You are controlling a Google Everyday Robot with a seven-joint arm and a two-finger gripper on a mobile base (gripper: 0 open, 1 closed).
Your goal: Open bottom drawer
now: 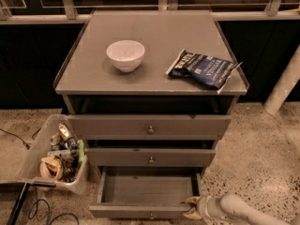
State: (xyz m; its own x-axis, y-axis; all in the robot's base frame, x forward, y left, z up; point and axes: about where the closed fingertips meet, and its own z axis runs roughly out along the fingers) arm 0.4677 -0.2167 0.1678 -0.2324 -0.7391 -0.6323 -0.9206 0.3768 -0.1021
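Observation:
The bottom drawer [148, 189] of the grey cabinet is pulled out, and its plain grey inside shows. Its slim front [136, 212] runs along the lower edge of the view, with the small round knob [151, 215] at the centre. My gripper [192, 207] is at the drawer's front right corner, on a pale arm [243, 212] coming in from the lower right. Its tan fingers [192, 201] sit at the top of the drawer front. Above are two more grey drawers with knobs, the top one [150, 125] and the middle one [151, 157].
A white bowl [125, 55] and a dark blue chip bag [202, 69] lie on the cabinet top [150, 36]. A clear bin [55, 156] of assorted items stands on the speckled floor to the left, with cables [35, 210] beside it. A white post [282, 86] leans at the right.

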